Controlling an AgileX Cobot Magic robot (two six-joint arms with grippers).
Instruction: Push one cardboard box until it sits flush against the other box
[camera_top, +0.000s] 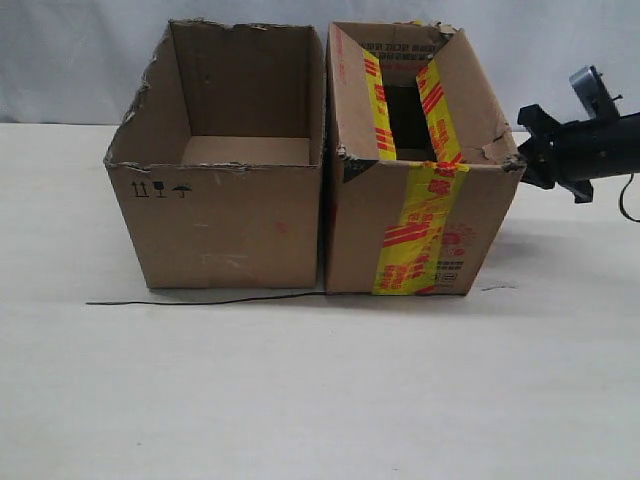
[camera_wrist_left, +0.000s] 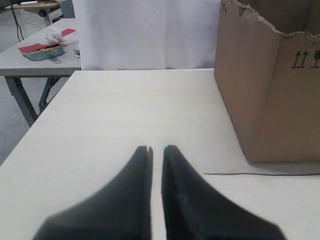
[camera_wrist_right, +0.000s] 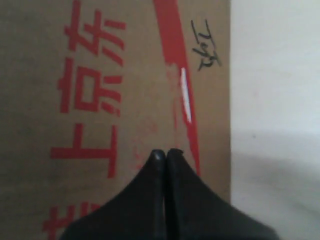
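cardboard box (camera_top: 420, 215) beside other box (camera_top: 228, 225), both open-topped, left gripper (camera_wrist_left: 156, 149) and right gripper (camera_wrist_right: 161, 153) jaws together

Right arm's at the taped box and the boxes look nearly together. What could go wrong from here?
1. The right gripper, shut, is high on the taped box's side, near the torn rim: a push there may tilt or dent it rather than slide it.
2. The left gripper hangs off the plain box, so nothing braces it; it might get shoved along.
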